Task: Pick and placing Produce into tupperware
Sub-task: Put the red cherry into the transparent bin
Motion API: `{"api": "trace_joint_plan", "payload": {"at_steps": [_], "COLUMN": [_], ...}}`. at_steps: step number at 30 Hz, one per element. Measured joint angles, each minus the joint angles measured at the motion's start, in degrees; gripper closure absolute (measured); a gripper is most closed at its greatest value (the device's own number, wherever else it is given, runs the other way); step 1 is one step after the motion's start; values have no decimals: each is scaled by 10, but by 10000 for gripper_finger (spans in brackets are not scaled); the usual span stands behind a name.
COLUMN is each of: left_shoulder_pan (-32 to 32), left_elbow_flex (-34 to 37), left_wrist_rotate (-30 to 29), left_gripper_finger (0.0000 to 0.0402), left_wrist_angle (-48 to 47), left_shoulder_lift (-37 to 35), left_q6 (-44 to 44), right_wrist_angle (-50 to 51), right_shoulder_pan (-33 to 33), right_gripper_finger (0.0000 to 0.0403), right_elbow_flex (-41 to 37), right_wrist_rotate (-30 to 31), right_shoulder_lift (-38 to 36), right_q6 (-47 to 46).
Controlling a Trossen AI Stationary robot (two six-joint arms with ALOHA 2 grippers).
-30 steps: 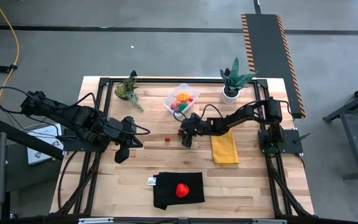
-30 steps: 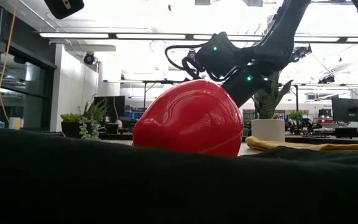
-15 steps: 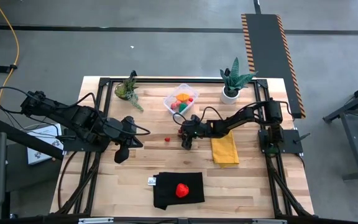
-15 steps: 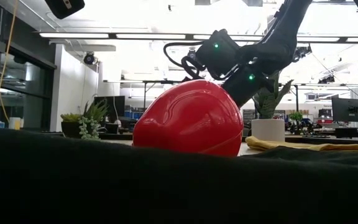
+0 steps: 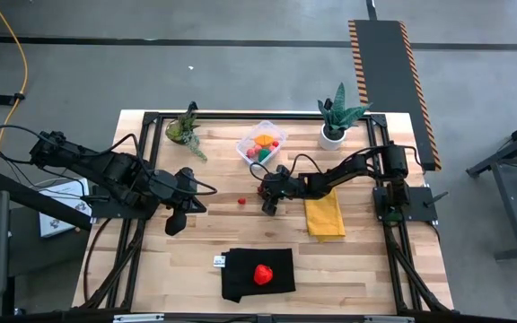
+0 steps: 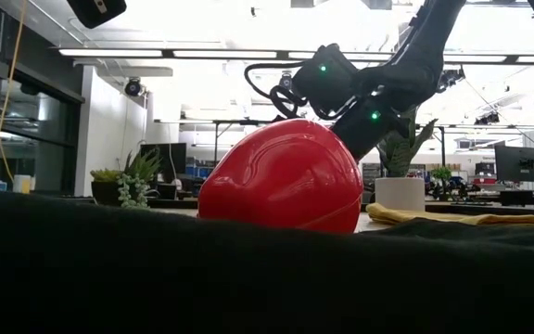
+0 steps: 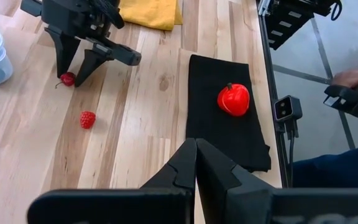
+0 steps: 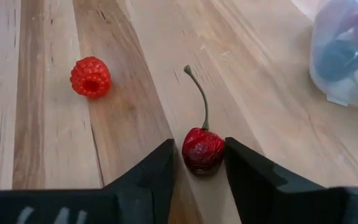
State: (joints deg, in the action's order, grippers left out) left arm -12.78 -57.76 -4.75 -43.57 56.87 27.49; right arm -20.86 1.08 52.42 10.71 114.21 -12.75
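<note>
**Right jaws narrowed around the cherry**

Compared with a second ago: right gripper [image 8: 201, 163] reached slightly further toward the table's middle, jaws drawn in from a wider gap. Left arm, red fruit and cloths unchanged.

Now closed down to the width of a small dark red cherry [image 8: 202, 151], a finger [image 8: 151, 171] on either side, touching or nearly so; stem sticking up and away. Cherry resting on the wooden table [image 5: 366, 260], not lifted. Firm grip or mere contact: cannot tell.

Left gripper [image 7: 196, 163] parked over the table's left half, fingers pressed together, holding nothing.

Nearby: a red raspberry [image 8: 91, 77] lying on the wood just beside the cherry, apart from the fingers. Clear tupperware [image 5: 261, 144] near the far edge, between two potted plants [image 5: 185, 128], already holding orange, green and red pieces. A yellow cloth [image 5: 325, 215] under the right arm. A black cloth [image 5: 240, 280] at the near edge carrying a larger red fruit [image 5: 262, 274], which fills most of the low view.
</note>
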Motion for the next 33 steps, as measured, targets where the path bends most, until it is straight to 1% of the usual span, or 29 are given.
{"api": "trace_joint_plan", "payload": {"at_steps": [9,14,20,26,33], "left_shoulder_pan": [0,0,0,0,0], "left_elbow_flex": [0,0,0,0,0], "left_wrist_rotate": [0,0,0,0,0], "left_gripper_finger": [401,401,401,401,401], "left_wrist_angle": [0,0,0,1,0], "left_shoulder_lift": [0,0,0,0,0], "left_q6": [0,0,-1,-1,-1], "right_wrist_angle": [1,-1,-14,-6,43], "right_shoulder_pan": [0,0,0,0,4], "right_gripper_finger": [326,342,345,345,345], "right_elbow_flex": [-1,-1,4,36,83], "right_wrist_rotate": [2,2,2,2,2], "right_shoulder_lift": [-8,-9,-23,-37,-62], "right_q6": [3,-3,-16,-7,-9]}}
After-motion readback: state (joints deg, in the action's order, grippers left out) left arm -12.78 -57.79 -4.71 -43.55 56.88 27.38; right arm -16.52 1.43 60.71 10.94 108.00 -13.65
